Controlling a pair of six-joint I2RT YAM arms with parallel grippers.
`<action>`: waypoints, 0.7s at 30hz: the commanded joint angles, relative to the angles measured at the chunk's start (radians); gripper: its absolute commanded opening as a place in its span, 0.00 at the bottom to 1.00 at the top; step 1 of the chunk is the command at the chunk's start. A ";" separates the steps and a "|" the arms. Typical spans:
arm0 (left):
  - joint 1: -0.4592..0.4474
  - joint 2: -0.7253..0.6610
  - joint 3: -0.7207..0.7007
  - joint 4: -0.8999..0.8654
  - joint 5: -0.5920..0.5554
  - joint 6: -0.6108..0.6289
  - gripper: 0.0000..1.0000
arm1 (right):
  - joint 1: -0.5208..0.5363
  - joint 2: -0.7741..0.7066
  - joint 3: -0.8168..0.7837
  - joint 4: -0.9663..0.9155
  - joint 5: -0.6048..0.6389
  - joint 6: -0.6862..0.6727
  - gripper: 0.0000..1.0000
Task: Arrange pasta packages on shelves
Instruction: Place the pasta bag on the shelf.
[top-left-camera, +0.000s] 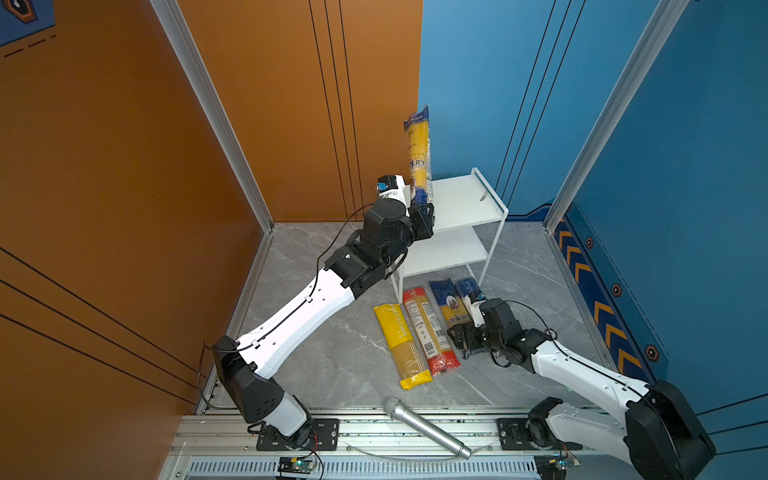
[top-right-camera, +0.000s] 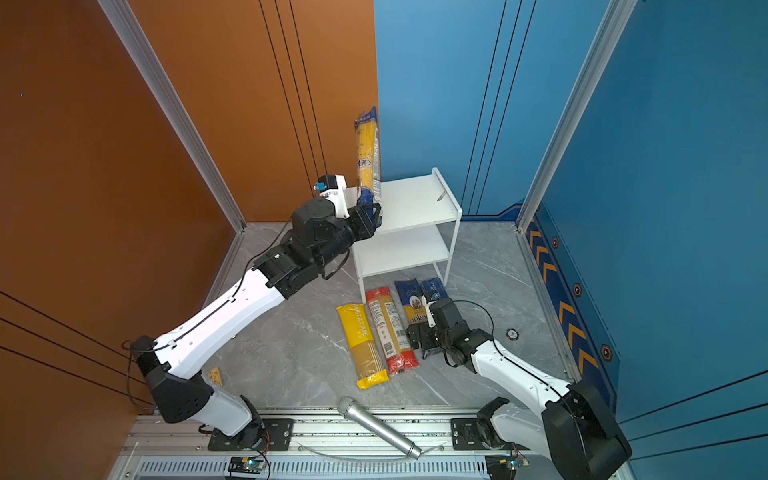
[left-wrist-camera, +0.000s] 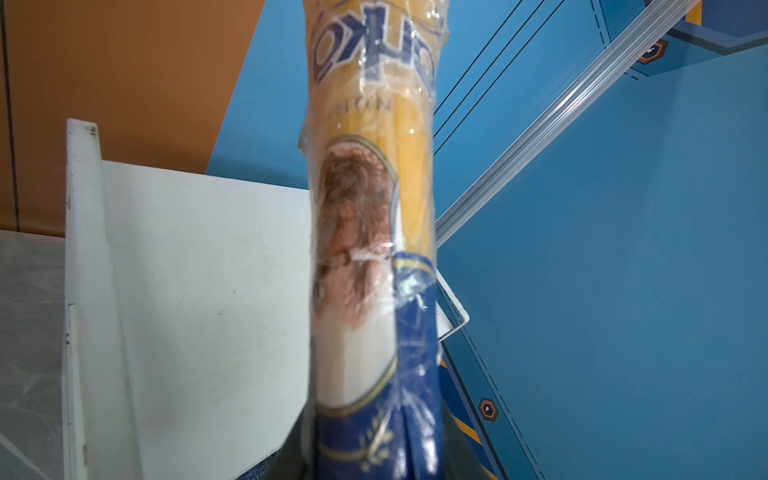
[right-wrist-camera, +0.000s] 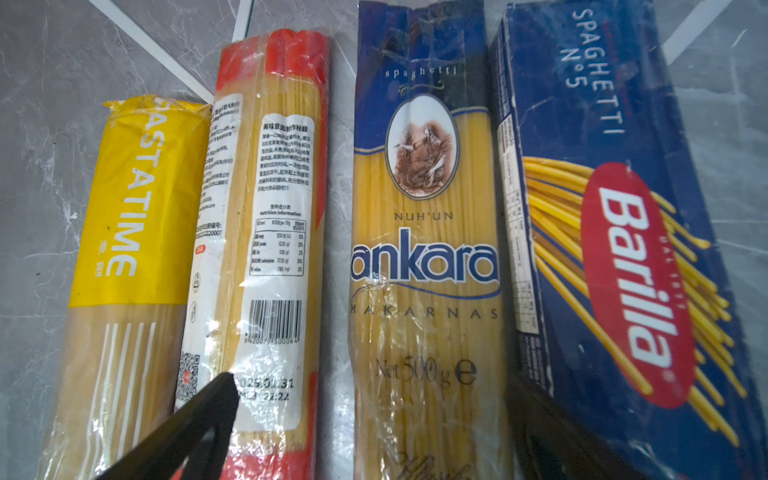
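Left gripper (top-left-camera: 422, 217) is clamped on the lower end of a long, dark blue-and-yellow plastic ankara spaghetti bag (top-left-camera: 418, 153). In both top views the bag stands nearly upright above the gripper, probably so it can be tipped down flat. Just beyond the gripper sits the small white two-tier shelf rack (top-left-camera: 465, 199). Both its boards are bare, so by my reckoning the arranging has barely begun. Right gripper (top-left-camera: 457, 337) hangs low over the grey marbled tabletop (top-left-camera: 332, 353) with its jaws spread wide and holding nothing. It is at the near ends of four bags lying side by side in front of the rack.

From the left wrist, the held bag (left-wrist-camera: 374, 249) rises straight out of the jaws. The rack's top board (left-wrist-camera: 199, 291) lies just beyond, which I judge a line-up for laying it down.

From the right wrist, the splayed fingers (right-wrist-camera: 208, 415) straddle the second ankara bag (right-wrist-camera: 424, 270). One finger lies over the end of the clear-and-red plastic red bag (right-wrist-camera: 266, 208), with the yellow bag (right-wrist-camera: 133, 208) outside it. The other finger sits at the edge of the dark blue Barilla packet (right-wrist-camera: 623, 249). The straddled bag looks like the next pick.
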 joint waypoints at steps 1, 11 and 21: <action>-0.028 -0.016 0.067 0.128 -0.124 0.069 0.00 | -0.010 -0.018 0.003 -0.013 -0.016 -0.024 0.98; -0.134 -0.005 0.087 0.107 -0.325 0.163 0.00 | -0.024 -0.067 -0.006 -0.012 -0.063 -0.033 0.98; -0.168 0.012 0.090 0.053 -0.527 0.158 0.00 | -0.030 -0.121 -0.027 -0.018 -0.082 -0.028 0.98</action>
